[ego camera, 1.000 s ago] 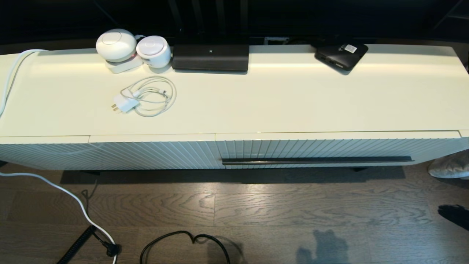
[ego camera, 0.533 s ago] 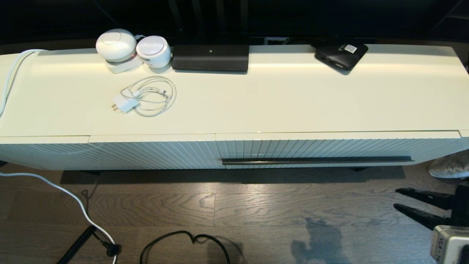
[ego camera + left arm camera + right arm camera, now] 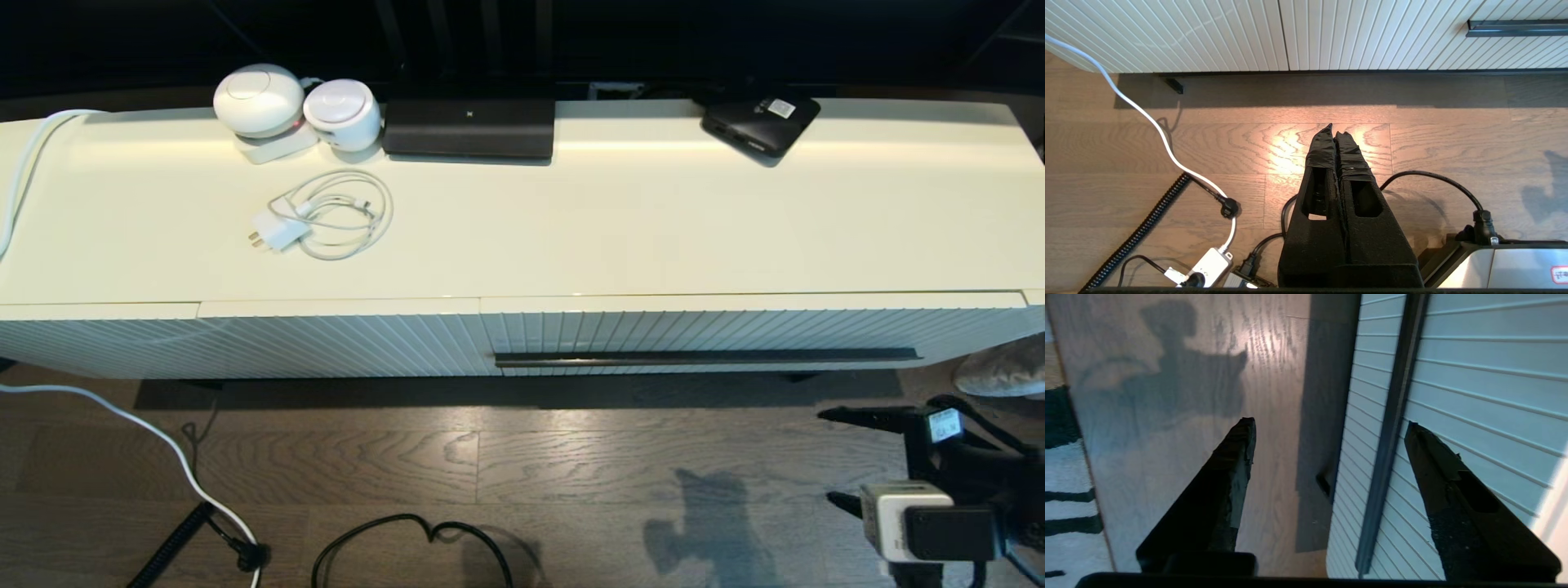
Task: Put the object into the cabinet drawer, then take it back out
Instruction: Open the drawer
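The right claw (image 3: 824, 456) is spread wide over bare floor (image 3: 571, 457), near the drawer's (image 3: 735, 331) right end. The drawer is closed, white and ribbed, with a long dark handle (image 3: 706, 357). The left claw (image 3: 1336, 132) is pressed closed above the floor

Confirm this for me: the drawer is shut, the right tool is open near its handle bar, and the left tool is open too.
Not quite: the left tool is shut, its fingers pressed together over the floor, as the left wrist view shows. The drawer is shut, and the right tool is open near the handle bar.
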Tool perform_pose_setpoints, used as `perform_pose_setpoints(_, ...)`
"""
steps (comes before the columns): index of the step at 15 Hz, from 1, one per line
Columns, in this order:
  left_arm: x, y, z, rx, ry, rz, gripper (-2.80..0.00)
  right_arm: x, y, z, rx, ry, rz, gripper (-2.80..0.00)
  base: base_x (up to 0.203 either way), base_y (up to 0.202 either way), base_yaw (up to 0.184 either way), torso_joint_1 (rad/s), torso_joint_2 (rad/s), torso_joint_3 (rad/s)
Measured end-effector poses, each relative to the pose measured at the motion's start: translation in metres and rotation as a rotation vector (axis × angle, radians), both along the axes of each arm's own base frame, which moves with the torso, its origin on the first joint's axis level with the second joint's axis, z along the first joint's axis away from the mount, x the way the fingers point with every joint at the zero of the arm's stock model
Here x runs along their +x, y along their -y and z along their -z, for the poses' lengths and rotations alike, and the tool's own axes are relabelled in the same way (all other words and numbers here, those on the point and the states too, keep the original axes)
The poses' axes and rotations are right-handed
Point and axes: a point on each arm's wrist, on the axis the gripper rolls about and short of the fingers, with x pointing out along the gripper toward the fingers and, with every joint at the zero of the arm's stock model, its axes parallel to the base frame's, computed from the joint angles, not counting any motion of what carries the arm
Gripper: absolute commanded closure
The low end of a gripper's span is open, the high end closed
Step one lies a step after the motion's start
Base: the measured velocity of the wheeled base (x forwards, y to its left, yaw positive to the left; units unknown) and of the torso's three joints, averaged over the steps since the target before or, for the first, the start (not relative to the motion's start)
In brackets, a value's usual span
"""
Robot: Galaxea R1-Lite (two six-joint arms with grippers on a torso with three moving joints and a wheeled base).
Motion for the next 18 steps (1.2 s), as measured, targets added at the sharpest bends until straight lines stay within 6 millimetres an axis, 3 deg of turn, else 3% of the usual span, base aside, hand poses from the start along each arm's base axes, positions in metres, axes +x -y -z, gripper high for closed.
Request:
perform_pose_setpoints(6,0.0,0.0,0.0,0.0,0.0,-0.001,0.0,0.039,-0.007,0.019,-0.005,-0.017,0.01,-2.8,0.0,0.0,0.0,0.0,0.0,0.0)
perform_pose_setpoints(11,0.0,0.0,0.0,0.0,0.0,0.0,0.0,0.062,-0.009,0.031,0.003,0.018,0.016,-2.8,0.0,0.0,0.0,0.0,0.0,0.0)
perform_pose_setpoints(18,0.0,0.0,0.0,0.0,0.0,-0.001,0.0,0.084,0.002,0.046,-0.004,-0.004,0.074,-2.8,0.0,0.0,0.0,0.0,0.0,0.0)
